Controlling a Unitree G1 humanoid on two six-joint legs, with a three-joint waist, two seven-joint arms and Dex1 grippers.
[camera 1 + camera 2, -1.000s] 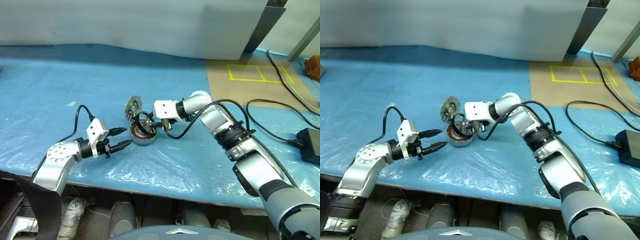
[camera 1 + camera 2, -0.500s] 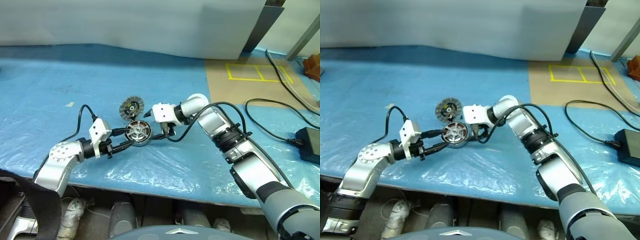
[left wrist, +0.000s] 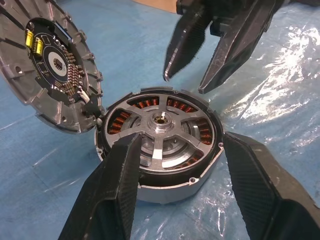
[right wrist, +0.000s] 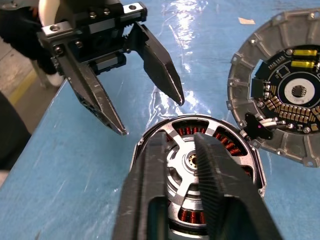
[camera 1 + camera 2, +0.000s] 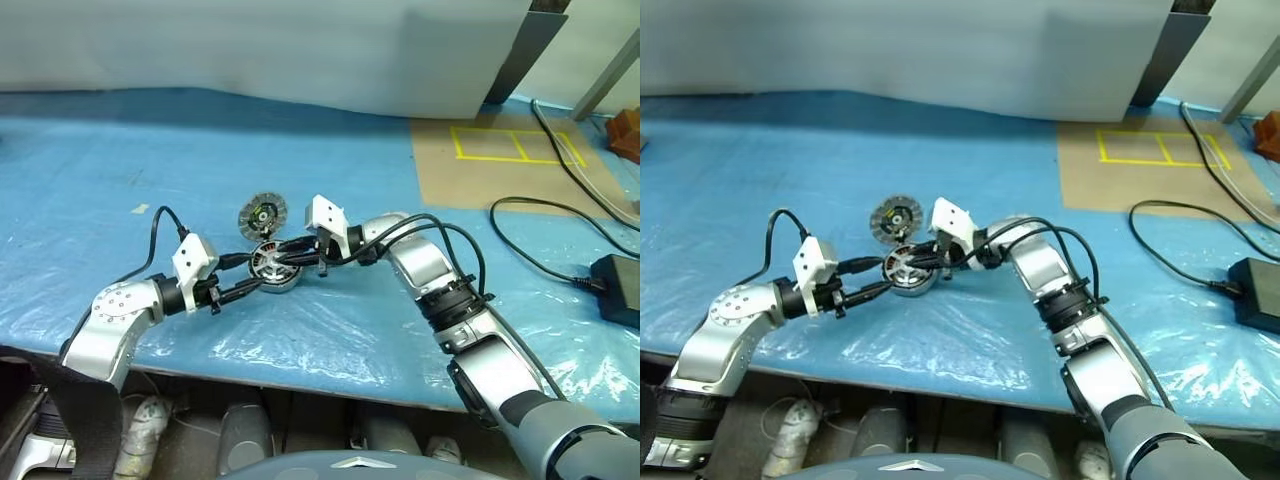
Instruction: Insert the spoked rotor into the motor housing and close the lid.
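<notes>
Housing (image 3: 160, 145) sits between left claw (image 3: 185, 185) fingers.

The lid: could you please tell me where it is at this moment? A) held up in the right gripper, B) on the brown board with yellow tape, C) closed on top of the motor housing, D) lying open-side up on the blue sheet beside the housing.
D: the lid lies beside the motor housing on the blue sheet, its ribbed inside and circuit ring facing up.
</notes>
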